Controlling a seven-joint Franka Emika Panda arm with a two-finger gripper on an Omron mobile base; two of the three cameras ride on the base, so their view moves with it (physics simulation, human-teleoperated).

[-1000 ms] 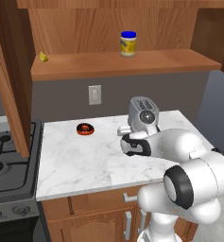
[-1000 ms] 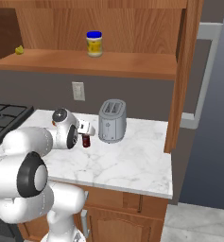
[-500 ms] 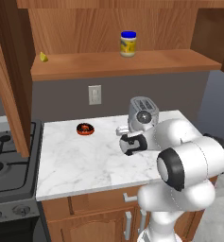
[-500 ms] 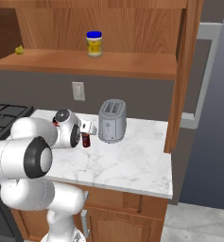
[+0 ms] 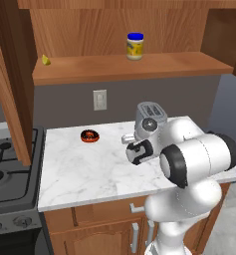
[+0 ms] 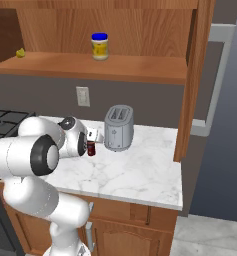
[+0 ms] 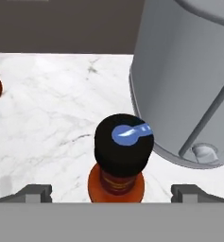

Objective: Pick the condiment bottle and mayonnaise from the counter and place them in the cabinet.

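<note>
Condiment bottle [image 7: 117, 163] sits upright on the marble bench [image 5: 89, 169], just beside the grey toaster [image 6: 118, 127], on its left in the hand view. From that camera you look down at its cap: it renders black with a small blue mark on top, and the body below shows reddish-orange with a dark red label band. In the right base view the bottle [image 6: 91, 148] reads as a small dark red thing poking out from behind the wrist.

The arm is folded low over the bench, elbow bulging toward the camera, forearm running back toward the toaster, hand above the bottle and aimed at it.

The fingers [image 7: 38, 191] stand wide apart, one tip at each lower corner of the hand view, with the bottle centred between them. Neither tip touches it; nothing is held.

Further left on the bench there's a small red donut-looking thing [image 5: 90, 136], well apart from the bottle. The mayonnaise [image 5: 135, 46] stands upright on the cabinet [image 5: 139, 67] shelf, with a small yellow item [image 5: 46, 60] near that shelf's left end.
</note>
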